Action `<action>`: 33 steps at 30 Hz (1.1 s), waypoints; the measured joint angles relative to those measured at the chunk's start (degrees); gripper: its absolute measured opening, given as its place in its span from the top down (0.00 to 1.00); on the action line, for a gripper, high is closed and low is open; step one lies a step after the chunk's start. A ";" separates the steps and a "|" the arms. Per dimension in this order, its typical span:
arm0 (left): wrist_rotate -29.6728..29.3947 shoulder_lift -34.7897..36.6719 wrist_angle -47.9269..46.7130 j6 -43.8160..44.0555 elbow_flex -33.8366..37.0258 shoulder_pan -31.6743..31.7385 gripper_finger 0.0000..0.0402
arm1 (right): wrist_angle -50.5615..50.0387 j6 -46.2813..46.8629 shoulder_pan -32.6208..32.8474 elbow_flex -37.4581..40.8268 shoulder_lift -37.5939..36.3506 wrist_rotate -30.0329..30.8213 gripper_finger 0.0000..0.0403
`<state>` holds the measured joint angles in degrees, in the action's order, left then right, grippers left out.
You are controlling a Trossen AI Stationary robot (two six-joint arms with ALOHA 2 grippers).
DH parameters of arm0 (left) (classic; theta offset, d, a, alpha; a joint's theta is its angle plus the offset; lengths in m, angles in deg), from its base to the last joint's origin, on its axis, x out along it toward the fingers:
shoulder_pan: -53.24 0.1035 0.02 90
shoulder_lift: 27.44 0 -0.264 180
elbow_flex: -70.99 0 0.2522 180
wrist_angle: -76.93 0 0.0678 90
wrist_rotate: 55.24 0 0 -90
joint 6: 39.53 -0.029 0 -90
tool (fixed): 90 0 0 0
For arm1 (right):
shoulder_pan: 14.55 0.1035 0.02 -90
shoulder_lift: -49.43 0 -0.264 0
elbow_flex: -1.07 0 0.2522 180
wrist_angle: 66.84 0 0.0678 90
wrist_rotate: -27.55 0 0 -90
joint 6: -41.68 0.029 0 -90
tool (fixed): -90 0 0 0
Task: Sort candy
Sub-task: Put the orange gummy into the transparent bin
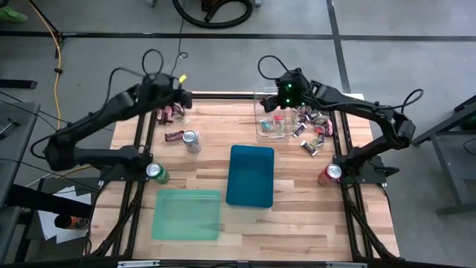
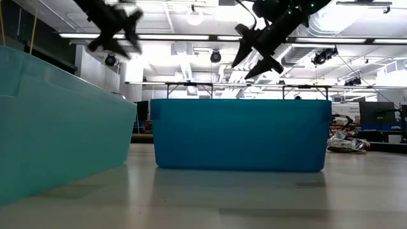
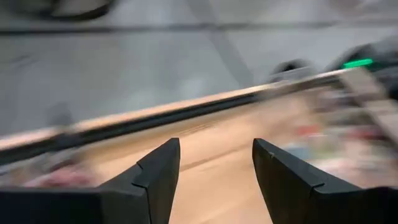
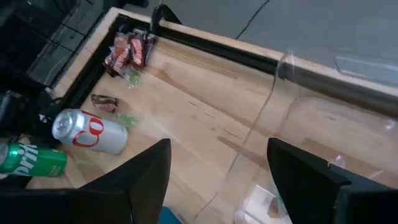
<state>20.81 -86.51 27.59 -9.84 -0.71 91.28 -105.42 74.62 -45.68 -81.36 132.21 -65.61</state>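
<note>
A wooden table (image 1: 290,223) holds three bins: green (image 1: 187,214), blue (image 1: 251,176), clear (image 1: 277,119). Three soda cans (image 1: 192,140) stand about. The left gripper (image 1: 181,100), fingers apart and empty, hovers above red-brown candy bars (image 1: 171,114). The right gripper (image 1: 283,100), open and empty, hangs over the clear bin holding bright candy (image 1: 274,124); more wrapped pieces (image 1: 316,134) lie beside it.

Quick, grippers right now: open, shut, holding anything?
Left gripper: open, empty, raised above the table's far left.
Right gripper: open, empty, over the clear bin.
</note>
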 joint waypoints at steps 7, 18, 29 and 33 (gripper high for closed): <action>-0.38 -11.39 -6.68 1.55 1.93 10.73 0.53 | -1.83 0.01 -0.12 -0.04 0.00 -0.02 0.35; -7.44 -25.24 -7.53 5.62 5.86 15.18 0.53 | -2.82 0.03 -0.12 -0.04 0.00 -0.04 0.35; -11.59 -26.46 -3.40 8.19 9.36 15.14 0.54 | -2.82 0.03 -0.12 -0.04 0.02 -0.04 0.35; -11.99 -26.46 -3.00 8.59 9.39 15.00 0.58 | -2.82 0.05 -0.12 -0.04 0.01 0.37 0.35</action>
<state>8.82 -112.97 24.59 -1.25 8.68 106.28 -108.24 74.67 -45.79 -81.40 132.22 -65.24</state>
